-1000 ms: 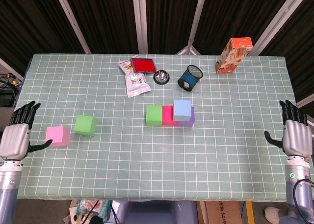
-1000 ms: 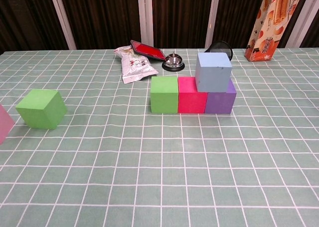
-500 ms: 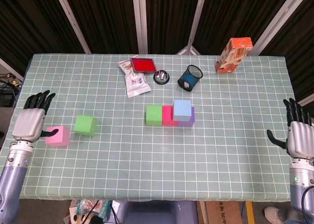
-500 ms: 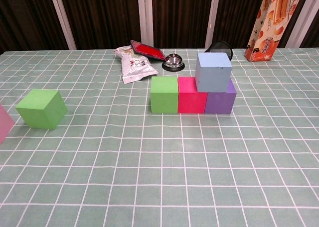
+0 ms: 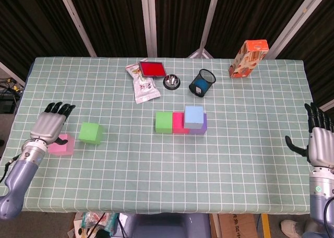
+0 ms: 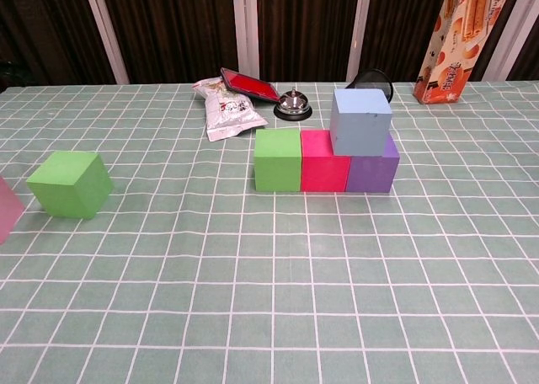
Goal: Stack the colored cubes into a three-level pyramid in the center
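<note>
Four cubes [image 5: 181, 121] are stacked at the counter's [image 5: 250, 159] center, while the left hand [image 5: 48, 127], fingers spread and holding nothing, is poised over the pink cube [image 5: 61, 144] near the left edge, the green cube beside it seemingly to be grasped next.

Six cubes [image 5: 193, 117] sit on the table [image 5: 250, 159]: two green, two pink, one blue, one purple. Also one carton [image 5: 248, 58], one bell [image 5: 171, 82], one mesh cup [image 5: 202, 82].

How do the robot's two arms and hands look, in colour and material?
Both hands, the left hand and the right hand, have silver-grey metallic backs and black fingers. The forearms are smooth, pale blue-grey tubes. The right forearm bears a small green round mark near the wrist, and a thin dark cable runs along each.
</note>
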### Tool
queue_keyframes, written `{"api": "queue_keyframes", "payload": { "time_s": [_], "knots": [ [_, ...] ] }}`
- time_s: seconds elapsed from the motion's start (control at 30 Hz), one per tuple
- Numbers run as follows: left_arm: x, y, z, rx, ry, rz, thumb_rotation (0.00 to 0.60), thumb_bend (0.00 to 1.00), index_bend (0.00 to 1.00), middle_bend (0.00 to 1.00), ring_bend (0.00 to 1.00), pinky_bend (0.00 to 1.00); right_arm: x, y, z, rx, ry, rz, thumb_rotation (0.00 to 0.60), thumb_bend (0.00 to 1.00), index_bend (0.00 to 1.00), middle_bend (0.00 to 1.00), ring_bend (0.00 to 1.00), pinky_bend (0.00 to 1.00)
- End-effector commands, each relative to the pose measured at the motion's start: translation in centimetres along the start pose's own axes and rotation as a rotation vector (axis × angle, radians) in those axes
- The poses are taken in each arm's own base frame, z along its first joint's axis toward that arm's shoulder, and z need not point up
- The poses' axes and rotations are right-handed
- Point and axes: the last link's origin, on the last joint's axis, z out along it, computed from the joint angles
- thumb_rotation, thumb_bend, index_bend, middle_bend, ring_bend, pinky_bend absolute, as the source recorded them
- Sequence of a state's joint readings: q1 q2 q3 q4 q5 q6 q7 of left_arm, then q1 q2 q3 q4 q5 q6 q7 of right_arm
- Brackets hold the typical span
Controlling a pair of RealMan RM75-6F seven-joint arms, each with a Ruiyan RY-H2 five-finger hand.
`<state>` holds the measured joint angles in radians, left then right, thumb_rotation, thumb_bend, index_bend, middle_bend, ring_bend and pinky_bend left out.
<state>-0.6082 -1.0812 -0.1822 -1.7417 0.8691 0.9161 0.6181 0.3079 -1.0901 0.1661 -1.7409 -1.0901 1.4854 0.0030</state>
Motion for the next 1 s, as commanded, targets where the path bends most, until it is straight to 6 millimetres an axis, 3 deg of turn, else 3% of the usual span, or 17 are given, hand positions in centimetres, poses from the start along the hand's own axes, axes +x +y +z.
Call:
{"api": "queue_keyframes", "payload": {
  "time_s": [0.03,1.0],
  "knots": [
    [-0.3,0.6,0.7,-0.014,-0.011,0.015,0.6,0.03,0.0,0.15,0.0,0.02,0.0,-0.1,-0.1,0.003,0.0,0.001,0.6,0.31,0.0,0.03,0.0,0.0],
    [-2.4,4.4,4.4,-0.111,-0.079,0.115,0.6,0.05,0.0,0.2,0.0,0.02,-0.1,-0.5,-0.3,0.007,0.0,0.022,0.6,0.31,0.0,0.03,0.0,0.0]
  ]
}}
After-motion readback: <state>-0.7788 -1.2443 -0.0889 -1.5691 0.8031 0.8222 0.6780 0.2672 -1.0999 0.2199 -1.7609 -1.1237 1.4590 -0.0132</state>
